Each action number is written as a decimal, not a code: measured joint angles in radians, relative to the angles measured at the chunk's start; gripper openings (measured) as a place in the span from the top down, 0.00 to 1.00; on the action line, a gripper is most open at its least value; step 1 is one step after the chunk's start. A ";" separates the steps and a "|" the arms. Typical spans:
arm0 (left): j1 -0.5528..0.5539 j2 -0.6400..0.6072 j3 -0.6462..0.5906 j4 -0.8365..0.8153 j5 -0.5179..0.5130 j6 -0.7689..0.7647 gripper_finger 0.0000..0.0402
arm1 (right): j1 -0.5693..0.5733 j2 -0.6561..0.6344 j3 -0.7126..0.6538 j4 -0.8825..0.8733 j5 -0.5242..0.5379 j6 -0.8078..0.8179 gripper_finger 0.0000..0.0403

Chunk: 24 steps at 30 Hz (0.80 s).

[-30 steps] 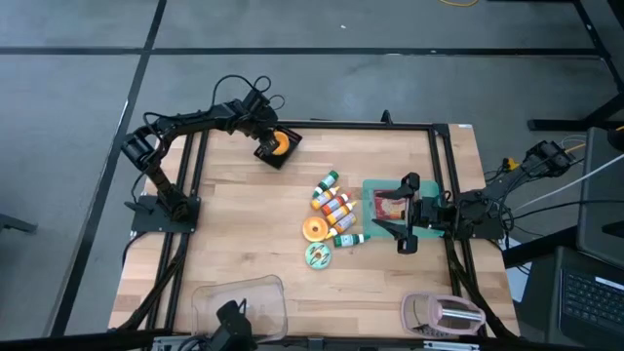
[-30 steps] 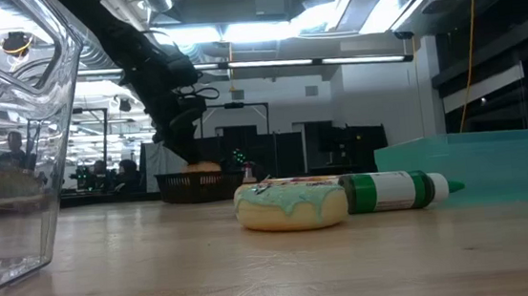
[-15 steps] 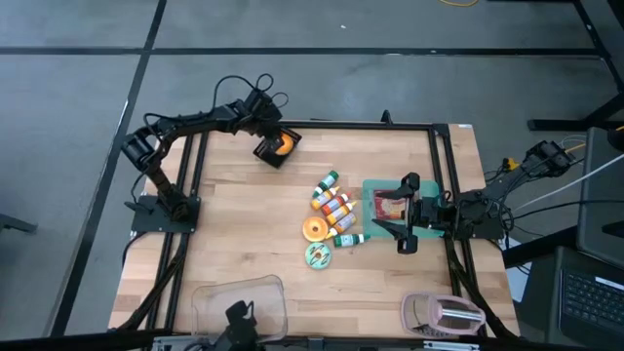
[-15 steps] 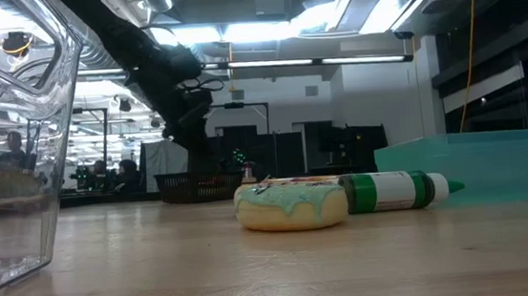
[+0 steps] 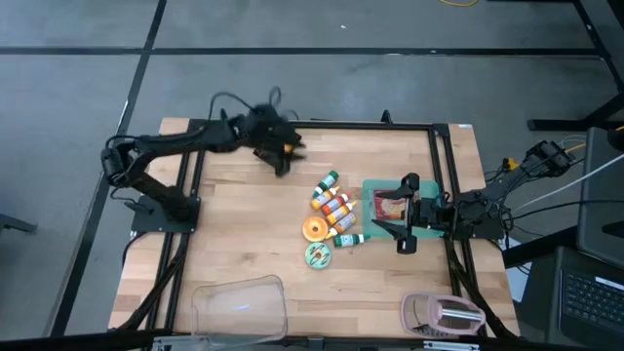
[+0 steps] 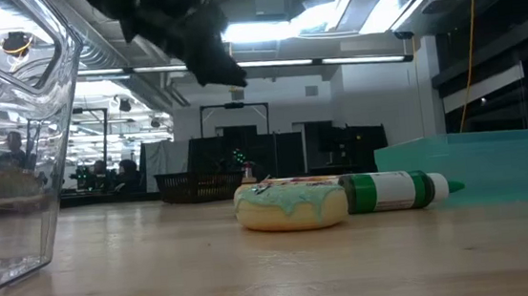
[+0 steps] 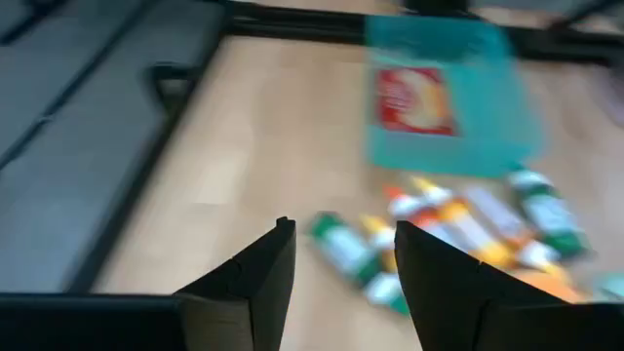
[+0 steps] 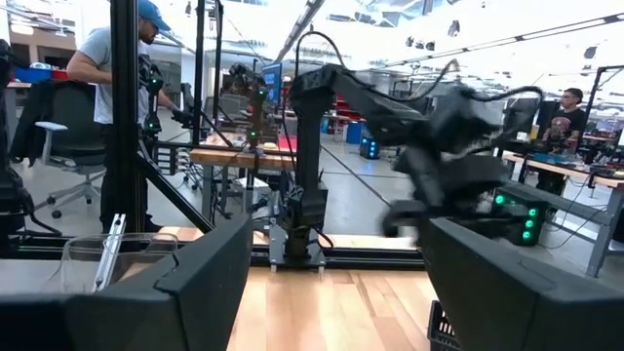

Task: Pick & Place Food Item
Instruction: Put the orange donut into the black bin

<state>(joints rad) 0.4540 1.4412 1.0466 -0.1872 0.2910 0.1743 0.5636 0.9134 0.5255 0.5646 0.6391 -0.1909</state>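
Note:
My left gripper [image 5: 277, 142] hangs open and empty high above the black basket [image 6: 195, 185] at the table's far edge; in the high view it covers most of the basket, and an orange food item [image 5: 289, 148] shows beside it. In the left wrist view the fingers [image 7: 343, 229] stand apart with nothing between them. Several sauce bottles [image 5: 333, 205], an orange donut [image 5: 314, 229] and a green-iced donut [image 6: 291, 205] lie mid-table. A red packet [image 5: 390, 207] lies on the teal tray [image 5: 375, 187]. My right gripper [image 5: 395, 220] waits open above the tray's right side.
A clear plastic container [image 5: 239, 307] stands at the near edge, left of centre, and a second container [image 5: 444, 314] at the near right. A black frame rail [image 5: 429, 127] runs round the table. Bare wood lies left of the bottles. People stand in the room beyond.
My left gripper has come away from the orange food item, which stays in the basket. It has risen well clear of the basket and swung toward the middle of the table, tipping up from pointing steeply down.

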 joint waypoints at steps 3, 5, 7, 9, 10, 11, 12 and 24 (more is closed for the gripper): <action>-0.154 0.004 -0.009 -0.034 -0.095 -0.020 0.57 | 0.000 0.000 0.000 -0.005 0.000 0.000 0.27; -0.265 0.021 -0.009 -0.015 -0.177 -0.027 0.57 | 0.000 0.000 0.000 -0.004 0.000 0.009 0.27; -0.362 0.046 -0.008 0.007 -0.259 -0.049 0.57 | 0.000 0.000 0.000 -0.004 0.000 0.020 0.27; -0.444 0.076 -0.009 0.045 -0.317 -0.076 0.57 | 0.000 0.000 0.000 -0.004 0.000 0.024 0.27; -0.477 0.094 -0.008 0.062 -0.344 -0.088 0.57 | 0.000 0.000 0.000 -0.004 0.000 0.024 0.27; -0.509 0.112 -0.008 0.060 -0.370 -0.095 0.57 | 0.000 0.000 0.000 -0.004 0.000 0.024 0.27; -0.539 0.134 -0.008 0.056 -0.398 -0.097 0.57 | 0.000 0.000 0.000 -0.004 0.000 0.026 0.27; -0.704 0.321 -0.002 -0.003 -0.480 0.066 0.57 | 0.000 0.019 0.000 -0.014 -0.004 0.079 0.27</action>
<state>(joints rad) -0.2496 1.7619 1.0447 -0.1902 -0.1887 0.2406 0.5636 0.9321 0.5255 0.5504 0.6350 -0.1118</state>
